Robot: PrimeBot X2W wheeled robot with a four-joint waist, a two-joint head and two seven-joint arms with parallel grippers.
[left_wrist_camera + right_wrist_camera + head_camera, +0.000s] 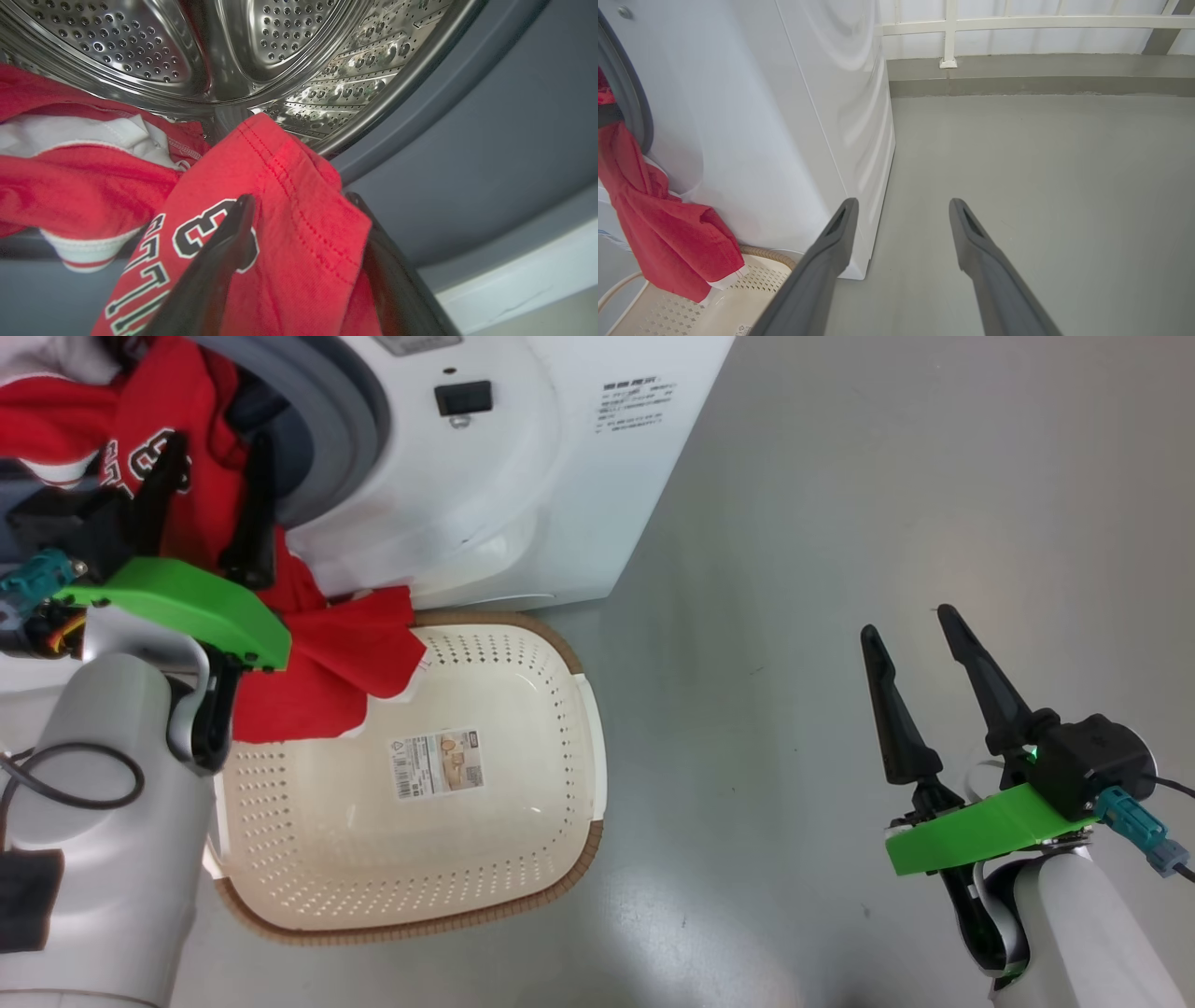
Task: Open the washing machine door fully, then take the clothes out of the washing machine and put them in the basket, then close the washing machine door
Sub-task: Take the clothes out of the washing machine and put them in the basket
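The basket (pixel 551 859) is sitting on the floor (pixel 840 476), just in front of the washer (pixel 579 457). The clothes (pixel 317 672) are hanging out of the washer, over the basket's back left corner. The left gripper (pixel 219 448) is sitting around them there. The right gripper (pixel 908 623) is hovering well right of the basket.

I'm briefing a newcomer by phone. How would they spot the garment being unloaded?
Find the white washing machine; a cream perforated basket sits before it. Hanging from the machine's opening down to the basket is the shirt, a bright red thing, with black-and-white lettering.
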